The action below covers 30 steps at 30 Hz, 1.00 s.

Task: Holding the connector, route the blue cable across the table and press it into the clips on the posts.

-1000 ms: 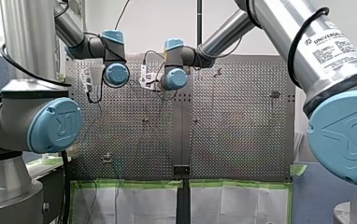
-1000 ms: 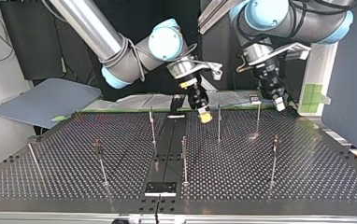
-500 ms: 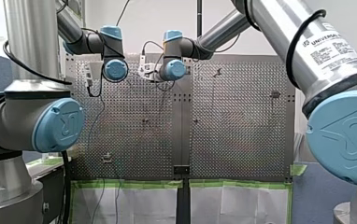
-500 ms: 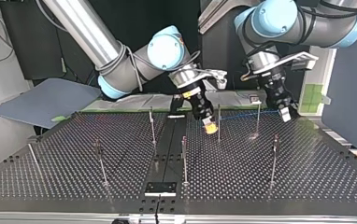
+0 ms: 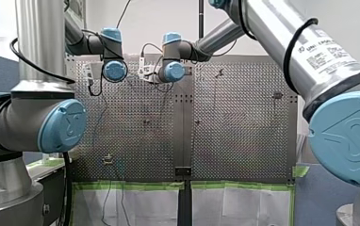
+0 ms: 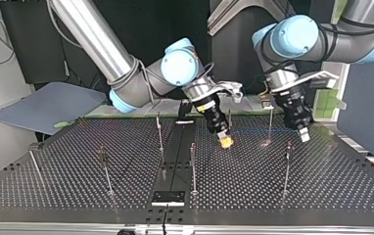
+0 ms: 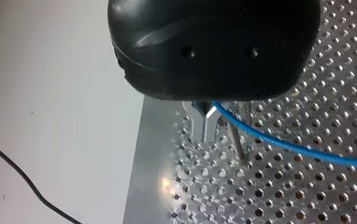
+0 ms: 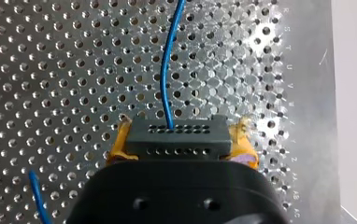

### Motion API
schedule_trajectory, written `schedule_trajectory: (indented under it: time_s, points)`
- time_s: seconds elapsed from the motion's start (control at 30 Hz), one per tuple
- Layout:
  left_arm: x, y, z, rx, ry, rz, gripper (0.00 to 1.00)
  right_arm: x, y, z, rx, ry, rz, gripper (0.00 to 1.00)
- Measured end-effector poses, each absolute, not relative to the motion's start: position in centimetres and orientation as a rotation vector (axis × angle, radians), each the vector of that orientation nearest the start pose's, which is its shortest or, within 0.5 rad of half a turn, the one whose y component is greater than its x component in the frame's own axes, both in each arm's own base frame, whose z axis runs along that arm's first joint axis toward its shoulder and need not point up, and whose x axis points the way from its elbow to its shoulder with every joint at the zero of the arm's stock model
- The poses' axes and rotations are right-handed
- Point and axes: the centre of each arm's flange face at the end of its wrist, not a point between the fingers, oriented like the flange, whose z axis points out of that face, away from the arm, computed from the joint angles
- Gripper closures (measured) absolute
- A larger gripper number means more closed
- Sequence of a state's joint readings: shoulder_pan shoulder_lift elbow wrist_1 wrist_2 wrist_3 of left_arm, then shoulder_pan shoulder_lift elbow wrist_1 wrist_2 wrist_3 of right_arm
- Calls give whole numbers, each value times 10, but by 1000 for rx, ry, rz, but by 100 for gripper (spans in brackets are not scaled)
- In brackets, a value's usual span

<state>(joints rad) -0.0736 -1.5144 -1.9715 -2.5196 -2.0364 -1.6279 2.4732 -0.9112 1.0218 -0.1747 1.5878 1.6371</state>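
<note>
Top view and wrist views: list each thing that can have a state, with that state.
Right gripper, shut on the connector.
Connector, clamped between yellow pads, cable leaving it.
Left gripper, shut on the blue cable.
Blue cable, strung between both grippers in front of the board.
Post beside the left gripper, sticking out from the board; clipped or not, cannot tell.

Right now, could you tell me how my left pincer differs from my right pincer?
My right pincer has yellow pads, my left pincer bare metal fingers. My right is shut on the dark connector, my left on the blue cable itself. Both point at the upright perforated board.
</note>
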Motion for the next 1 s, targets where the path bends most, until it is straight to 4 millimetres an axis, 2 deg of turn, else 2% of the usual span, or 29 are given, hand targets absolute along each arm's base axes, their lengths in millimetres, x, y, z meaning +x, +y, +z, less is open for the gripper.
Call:
schedule_trajectory:
  time_s: [0.37, 1.0]
  points:
    - [470, -106, 378, -376, 1255, 165, 100, 689, -378, 377, -2296, 890, -2612, 100]
    - [504, -76, 367, -366, 1236, 124, 100, 707, -396, 427, -2158, 844, -2777, 100]
